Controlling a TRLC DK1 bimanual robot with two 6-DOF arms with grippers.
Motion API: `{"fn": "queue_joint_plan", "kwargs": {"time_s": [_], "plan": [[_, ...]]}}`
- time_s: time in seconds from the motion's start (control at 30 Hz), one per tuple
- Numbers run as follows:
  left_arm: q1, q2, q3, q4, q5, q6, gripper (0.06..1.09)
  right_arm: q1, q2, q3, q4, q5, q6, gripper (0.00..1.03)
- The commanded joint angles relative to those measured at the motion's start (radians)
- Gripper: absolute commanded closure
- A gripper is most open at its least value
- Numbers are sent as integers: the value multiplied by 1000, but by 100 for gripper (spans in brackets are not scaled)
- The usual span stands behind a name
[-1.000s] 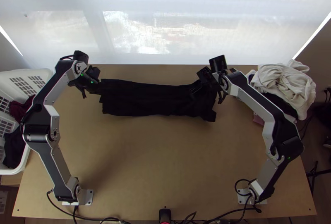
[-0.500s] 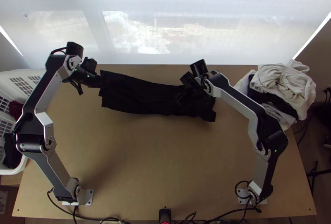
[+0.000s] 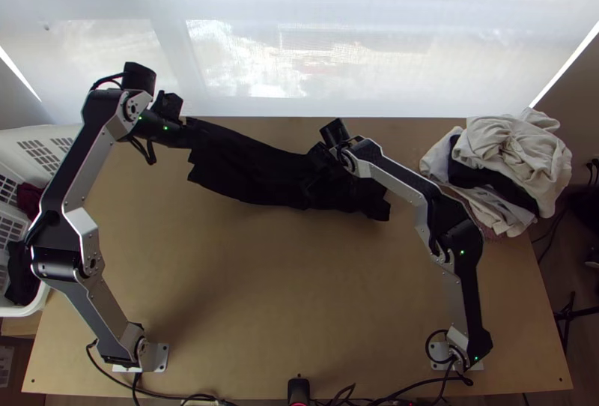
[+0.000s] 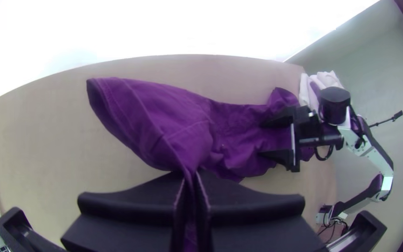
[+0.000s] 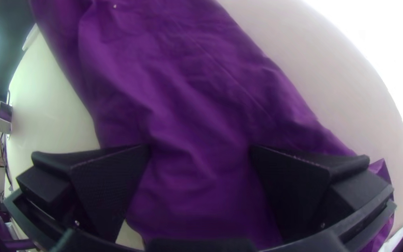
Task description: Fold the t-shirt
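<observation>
The left hand [image 4: 191, 176] is pinching the left end of the t-shirt [image 3: 251, 170], which is lying in a rumpled strip across the far tabletop [image 3: 277, 279]; the right hand [image 5: 200, 151] is holding its fingers apart over it, risking skewed folds if the left is pulling unopposed.

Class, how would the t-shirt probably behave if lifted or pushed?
The t-shirt is probably floppy: it narrows to a pinched fold at the left gripper. Pushed, it would likely crumple rather than slide flat, judging by its creases near the right gripper.
</observation>
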Motion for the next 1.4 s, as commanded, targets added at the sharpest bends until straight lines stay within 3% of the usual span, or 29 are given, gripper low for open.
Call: {"fn": "queue_joint_plan", "kwargs": {"time_s": [0.0,0.23,0.57,0.87,1.37], "plan": [[-37,26,116,2,81,-41,105,0,58,19,0,0,8,5],[-89,93,288,-9,139,-93,105,-1,69,21,0,0,10,5],[-218,142,300,3,147,-84,105,-3,15,-1,-2,0,17,5],[-284,147,317,77,157,-118,105,-42,-199,-38,-40,0,19,5],[-422,164,322,262,190,-195,105,-270,-624,-148,-160,2,28,5]]}}
